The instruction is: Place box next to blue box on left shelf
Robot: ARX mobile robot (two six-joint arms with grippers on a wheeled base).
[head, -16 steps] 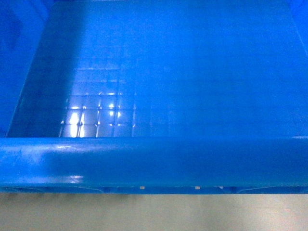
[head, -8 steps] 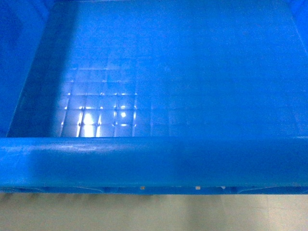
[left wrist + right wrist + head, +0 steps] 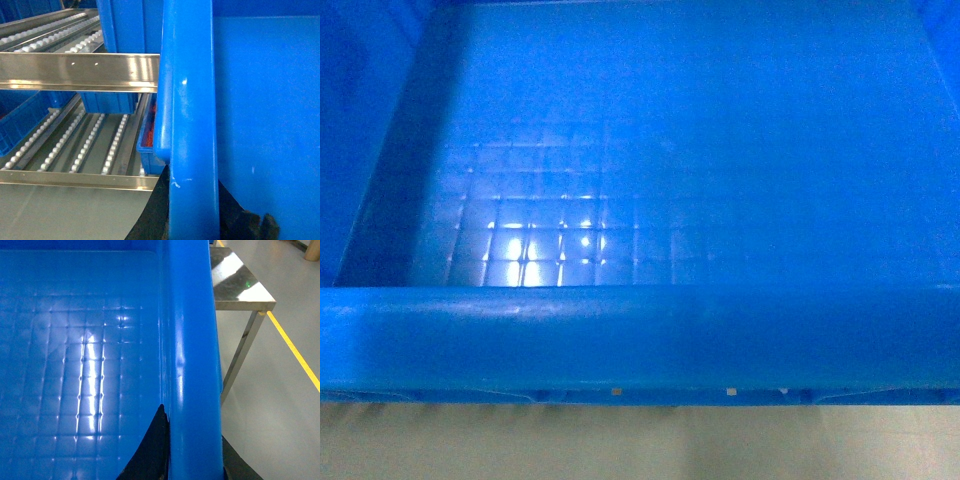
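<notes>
Now you see the box (image 3: 650, 330) filling almost all the head view, its thick near rim across the bottom and the grid floor shining behind. Your left gripper (image 3: 192, 220) is pinching the left rim, one dark finger on each side of the wall; your right gripper (image 3: 192, 455) pinches the right rim likewise. Beside the left wall stands the roller shelf (image 3: 80, 70) with another blue box (image 3: 120, 50) on it.

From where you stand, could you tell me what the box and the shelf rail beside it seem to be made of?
The box looks like glossy moulded plastic: uniform blue, rolled rim, grid-embossed floor catching glare. The shelf rail appears to be brushed metal, probably steel or aluminium, given its silvery reflective sheen.
</notes>
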